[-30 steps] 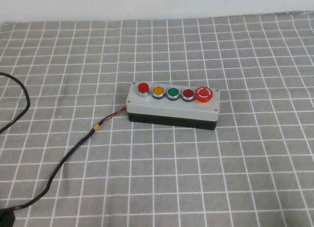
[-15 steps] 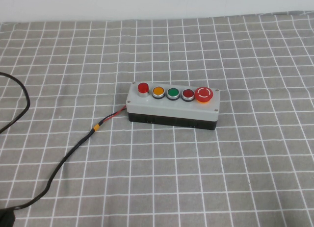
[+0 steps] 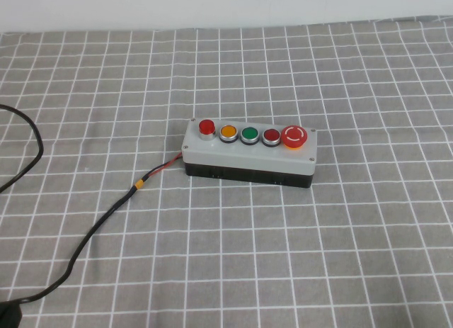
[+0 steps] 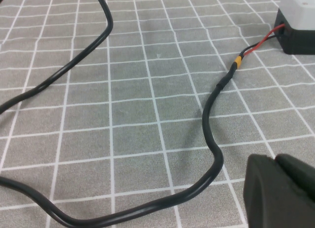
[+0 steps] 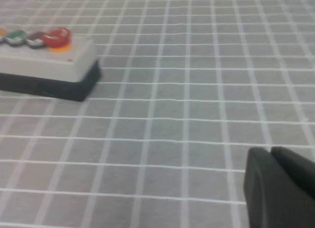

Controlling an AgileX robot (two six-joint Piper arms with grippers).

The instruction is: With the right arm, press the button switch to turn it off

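The button switch (image 3: pixel 249 152) is a light-grey box on a black base in the middle of the table. Its top carries a red lamp (image 3: pixel 206 127), yellow (image 3: pixel 228 132), green (image 3: pixel 249 134) and red (image 3: pixel 271 136) buttons, and a large red mushroom button (image 3: pixel 294 136). Its black cable (image 3: pixel 92 232) runs off to the left. Only a black bit of my left arm shows in the high view, at the bottom left corner. My right gripper (image 5: pixel 272 156) is shut and empty, low over the cloth, well to the right of the box (image 5: pixel 49 65). My left gripper (image 4: pixel 275 161) is shut and empty, beside the cable (image 4: pixel 211 139).
A grey cloth with a white grid (image 3: pixel 283 257) covers the table. A white wall (image 3: pixel 212 6) runs along the far edge. The cable loops over the cloth at the left (image 4: pixel 93 46), with red and black wires (image 4: pixel 261 41) entering the box end.
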